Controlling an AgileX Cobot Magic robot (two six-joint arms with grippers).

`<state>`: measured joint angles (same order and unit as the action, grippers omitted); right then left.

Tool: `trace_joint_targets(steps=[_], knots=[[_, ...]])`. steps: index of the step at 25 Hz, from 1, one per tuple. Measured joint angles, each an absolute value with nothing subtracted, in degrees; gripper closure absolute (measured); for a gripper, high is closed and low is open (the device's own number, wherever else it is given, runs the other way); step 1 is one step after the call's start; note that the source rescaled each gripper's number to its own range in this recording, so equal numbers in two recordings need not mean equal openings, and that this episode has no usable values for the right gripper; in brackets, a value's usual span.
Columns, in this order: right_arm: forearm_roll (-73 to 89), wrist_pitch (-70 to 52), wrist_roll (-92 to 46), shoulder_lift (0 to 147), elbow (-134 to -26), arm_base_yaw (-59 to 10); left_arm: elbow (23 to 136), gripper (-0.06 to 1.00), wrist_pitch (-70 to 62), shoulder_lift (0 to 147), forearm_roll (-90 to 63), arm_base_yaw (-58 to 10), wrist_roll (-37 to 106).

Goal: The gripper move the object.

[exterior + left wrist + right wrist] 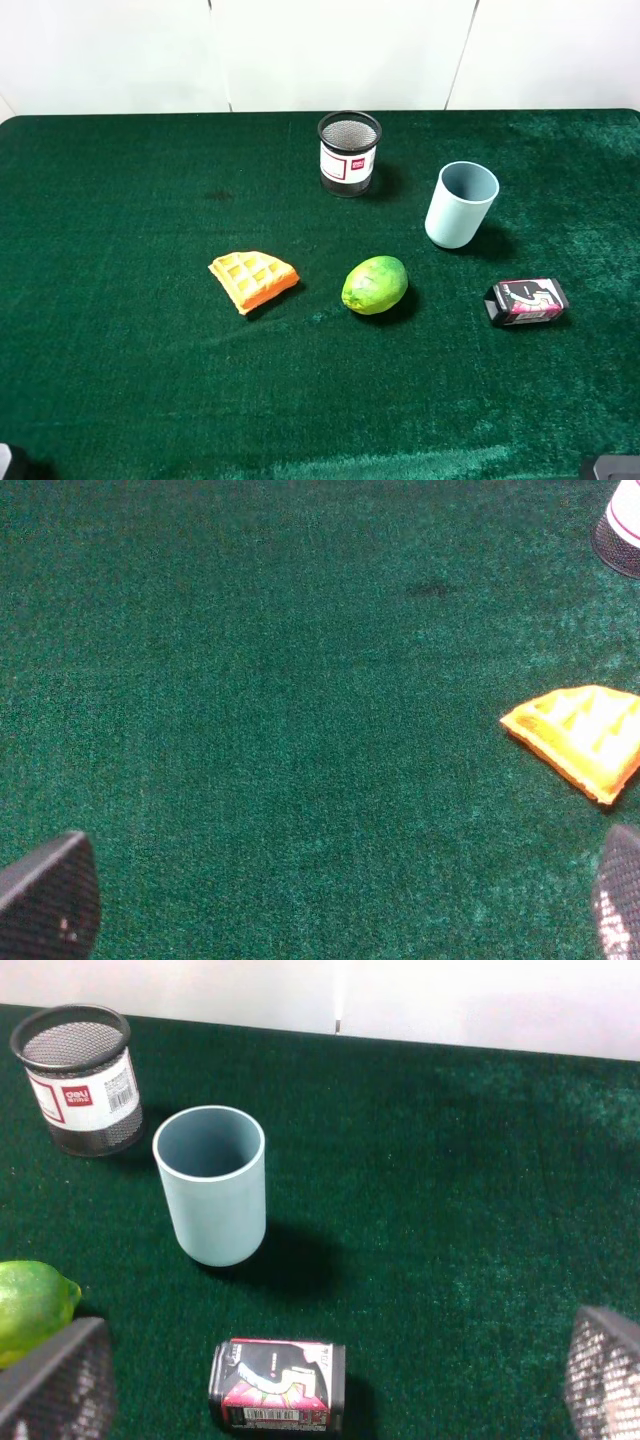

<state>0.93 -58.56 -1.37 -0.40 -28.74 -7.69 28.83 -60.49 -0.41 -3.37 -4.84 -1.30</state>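
Observation:
The pale blue cup (461,205) stands upright and empty on the green table at the back right; it also shows in the right wrist view (212,1200). My right gripper (342,1320) is open and empty, well short of the cup, with its mesh-textured fingertips (60,1385) wide apart. My left gripper (345,880) is open and empty over bare cloth on the left side, with only its fingertips (45,900) showing. In the exterior high view only small bits of the arms show at the bottom corners.
A black mesh pen holder (349,152) with a white label stands at the back, left of the cup. An orange waffle piece (253,280), a green lime (375,285) and a small black-and-pink box (526,301) lie across the middle. White wall behind the table.

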Motion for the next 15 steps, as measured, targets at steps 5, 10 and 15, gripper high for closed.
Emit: trace_joint_targets(steps=[5,10,15], knots=[[0.93,-58.56,-1.37,-0.4,-28.74,-7.69,28.83,-0.06,-60.49,-0.41,-3.41,-4.84,-1.26],[0.93,-58.56,-1.37,-0.4,-28.74,-7.69,28.83,-0.06,-60.49,-0.41,-3.41,-4.84,-1.26],[0.93,-58.56,-1.37,-0.4,-28.74,-7.69,28.83,-0.06,-60.49,-0.41,-3.41,-4.84,-1.26]])
